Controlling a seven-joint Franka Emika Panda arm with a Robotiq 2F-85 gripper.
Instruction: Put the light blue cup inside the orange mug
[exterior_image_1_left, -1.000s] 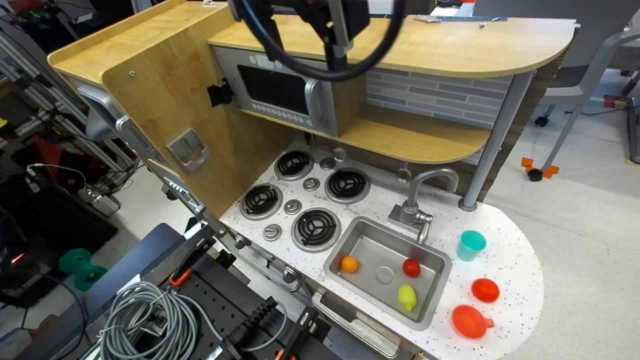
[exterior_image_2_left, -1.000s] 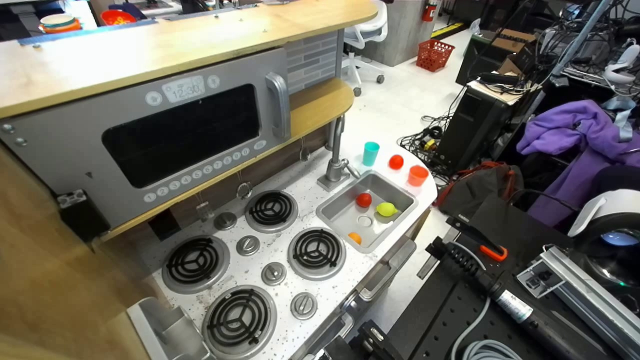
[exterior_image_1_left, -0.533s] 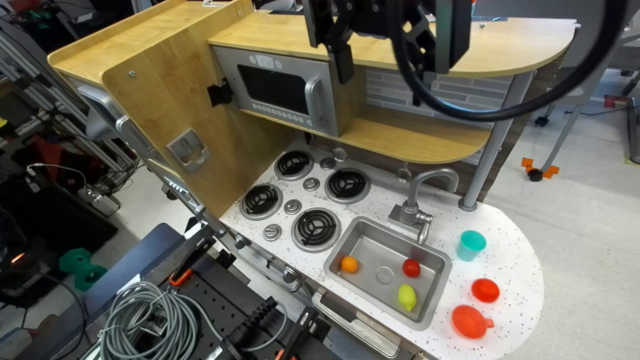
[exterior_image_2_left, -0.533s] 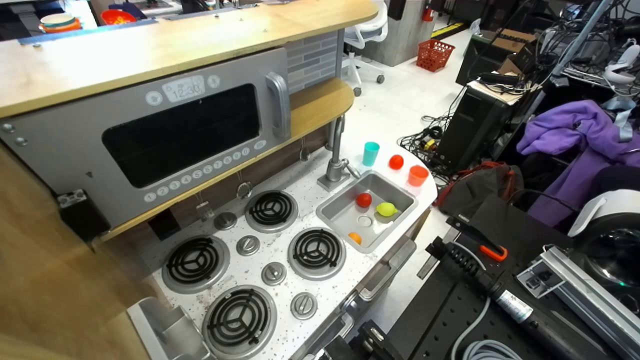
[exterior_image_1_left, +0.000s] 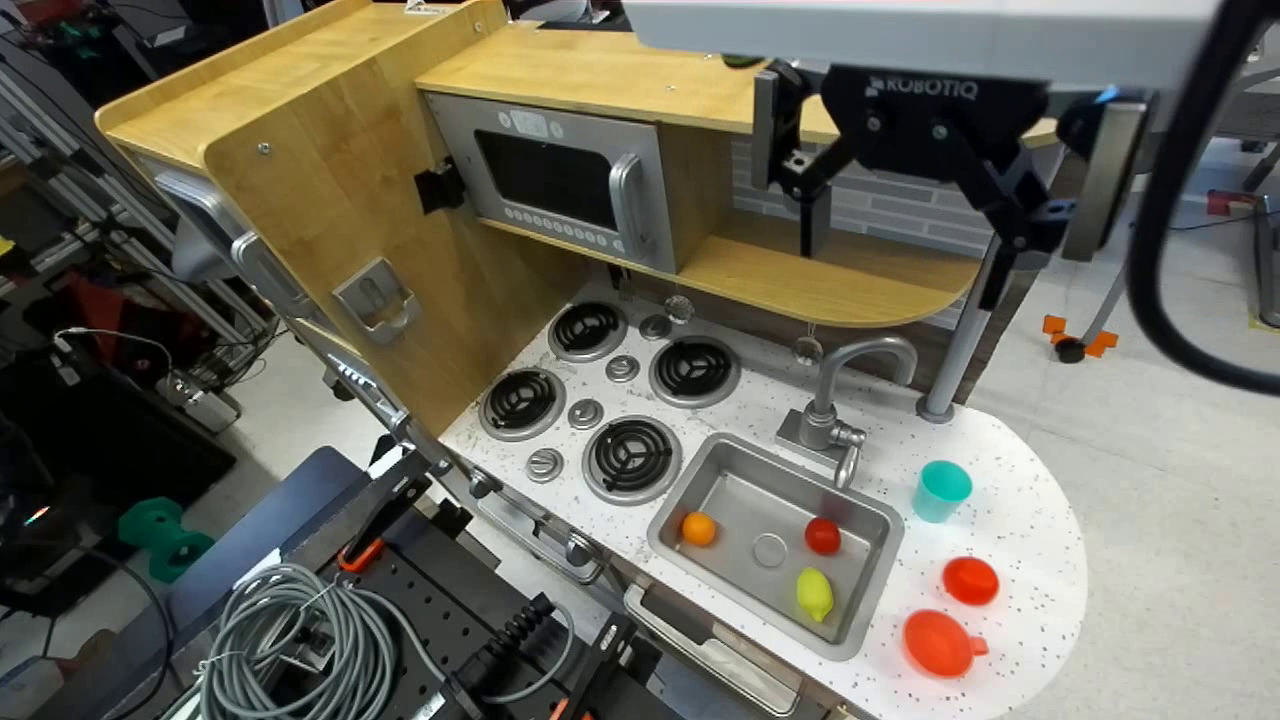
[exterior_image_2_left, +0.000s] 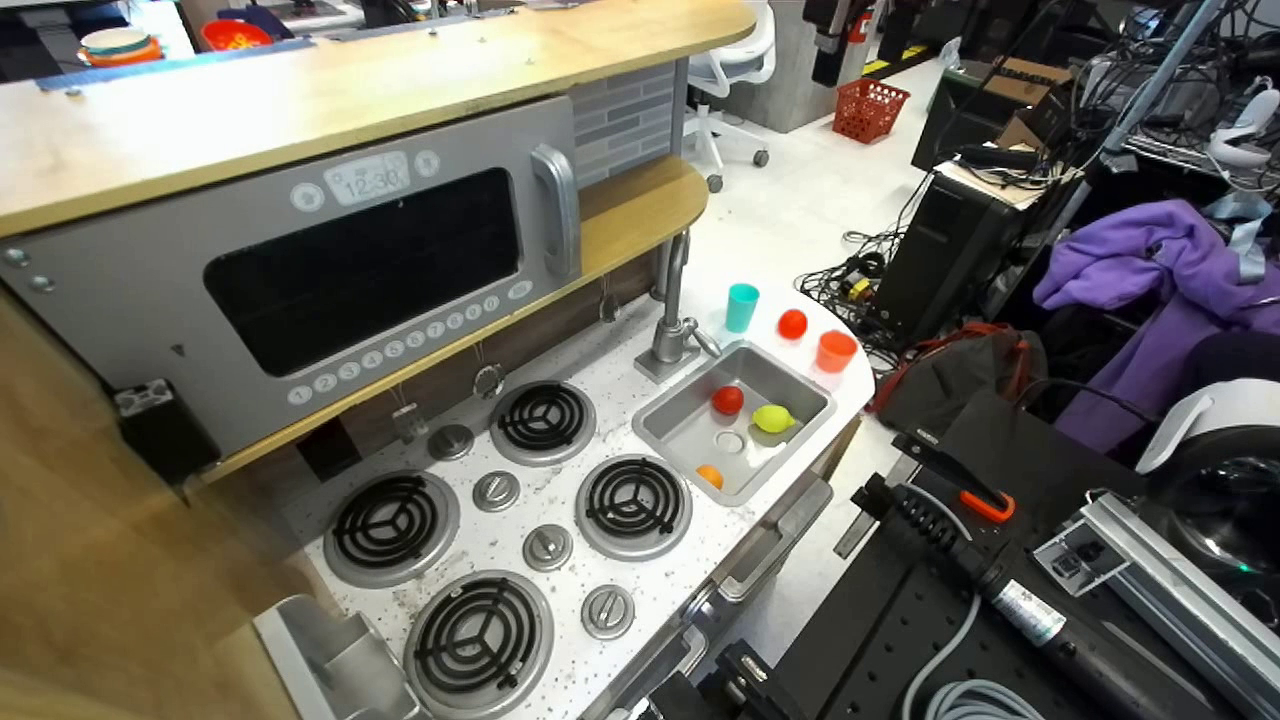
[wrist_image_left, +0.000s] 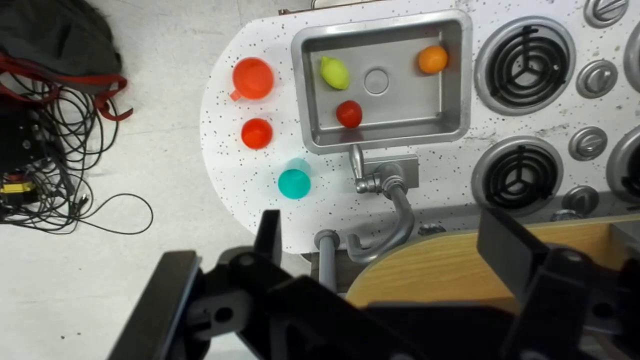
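Note:
The light blue cup (exterior_image_1_left: 942, 492) stands upright on the white speckled counter, right of the sink; it also shows in an exterior view (exterior_image_2_left: 741, 308) and in the wrist view (wrist_image_left: 294, 183). The orange mug (exterior_image_1_left: 938, 643), wide and low with a small handle, sits on the counter near the front edge; it shows too in an exterior view (exterior_image_2_left: 835, 350) and in the wrist view (wrist_image_left: 253, 78). My gripper (exterior_image_1_left: 900, 275) is wide open with nothing between its fingers, high above the counter and apart from the cup. Its open fingers (wrist_image_left: 380, 220) show in the wrist view.
A smaller red-orange piece (exterior_image_1_left: 970, 582) lies between cup and mug. The sink (exterior_image_1_left: 770, 450) holds an orange ball (exterior_image_1_left: 699, 528), a red fruit (exterior_image_1_left: 823, 536) and a lemon (exterior_image_1_left: 815, 594). The faucet (exterior_image_1_left: 825, 400), grey post (exterior_image_1_left: 1000, 260) and wooden shelf (exterior_image_1_left: 830, 275) stand near the gripper.
My gripper has moved right and lower in an exterior view, and its tip has come into view at the top of another. It stays open. The cup and mug have not moved.

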